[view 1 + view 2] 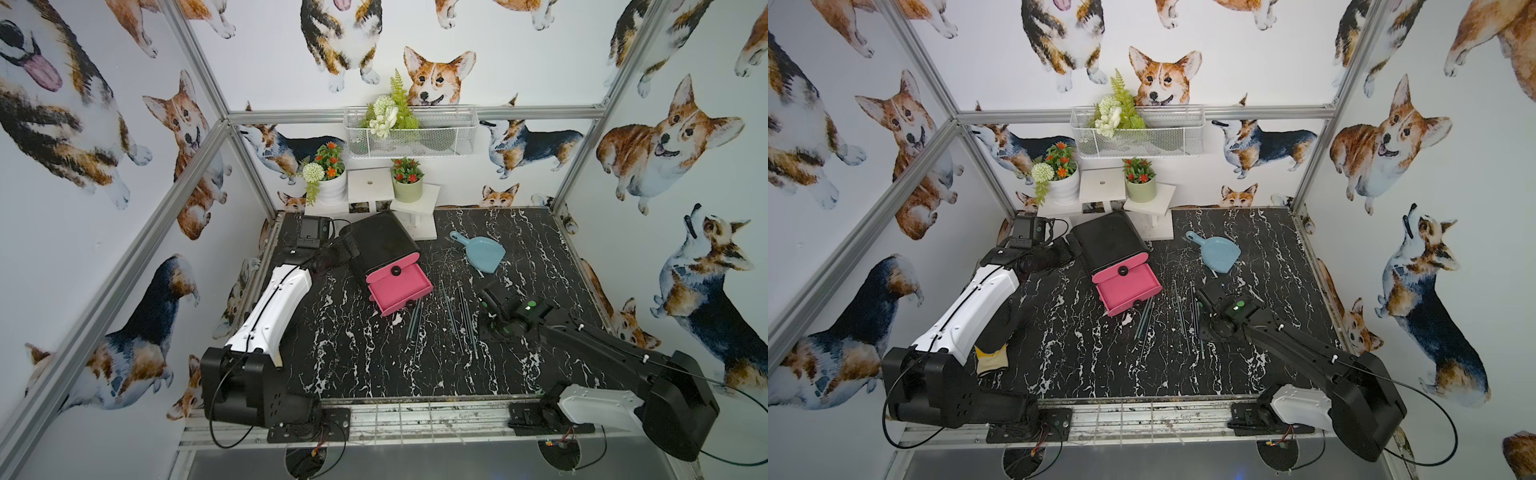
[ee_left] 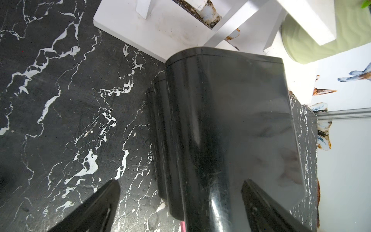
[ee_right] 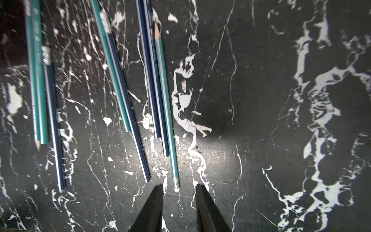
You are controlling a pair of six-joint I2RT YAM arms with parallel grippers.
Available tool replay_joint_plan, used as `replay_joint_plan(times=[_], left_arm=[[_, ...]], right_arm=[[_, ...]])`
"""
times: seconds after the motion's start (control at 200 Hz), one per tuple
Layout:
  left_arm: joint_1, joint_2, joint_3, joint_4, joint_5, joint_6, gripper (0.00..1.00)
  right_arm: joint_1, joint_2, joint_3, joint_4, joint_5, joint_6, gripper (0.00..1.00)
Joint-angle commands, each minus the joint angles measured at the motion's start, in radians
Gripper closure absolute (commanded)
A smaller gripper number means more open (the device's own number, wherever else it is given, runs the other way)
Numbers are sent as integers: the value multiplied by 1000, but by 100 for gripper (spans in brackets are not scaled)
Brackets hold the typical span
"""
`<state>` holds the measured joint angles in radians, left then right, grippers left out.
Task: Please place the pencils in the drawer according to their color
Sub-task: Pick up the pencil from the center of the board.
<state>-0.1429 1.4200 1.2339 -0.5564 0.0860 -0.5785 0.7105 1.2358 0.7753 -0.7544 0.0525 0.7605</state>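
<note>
Much bare table (image 3: 261, 100) beside the pencils (image 3: 165, 100).

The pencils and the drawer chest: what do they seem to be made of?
The pencils: probably wood under glossy teal or dark blue paint; one sharpened tip shows pale bare wood. The drawer chest: likely glossy black plastic; its smooth rounded shell mirrors the surroundings.

Black marble table (image 1: 374, 365) with pencils (image 3: 154, 90), drawer (image 1: 382, 245), blue dustpan (image 1: 484, 253) and white stand (image 1: 422, 228)
</note>
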Motion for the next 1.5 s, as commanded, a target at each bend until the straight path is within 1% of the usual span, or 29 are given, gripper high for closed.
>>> replay_joint_plan(times=[0.0, 0.065, 0.536, 0.696, 0.941, 1.201, 1.411, 1.491], left_arm=[[0, 0, 1, 18, 1, -6, 0], [1, 1, 0, 18, 1, -5, 0], [0, 5, -3, 24, 8, -6, 0], [1, 2, -2, 24, 8, -6, 0], [1, 0, -5, 24, 7, -5, 0], [1, -1, -3, 24, 6, -5, 0], [0, -5, -4, 23, 3, -5, 0], [0, -6, -5, 23, 2, -4, 0]], right_arm=[[-1, 54, 15, 16, -22, -33, 69], [-3, 87, 24, 27, -20, -38, 72], [-3, 222, 40, 99, -13, -56, 73], [-3, 266, 48, 113, -18, -58, 76], [-3, 285, 45, 99, 13, -48, 79], [-3, 295, 33, 88, 32, -35, 79], [-3, 343, 38, 67, 62, -24, 77], [-3, 350, 32, 85, 51, -26, 80]])
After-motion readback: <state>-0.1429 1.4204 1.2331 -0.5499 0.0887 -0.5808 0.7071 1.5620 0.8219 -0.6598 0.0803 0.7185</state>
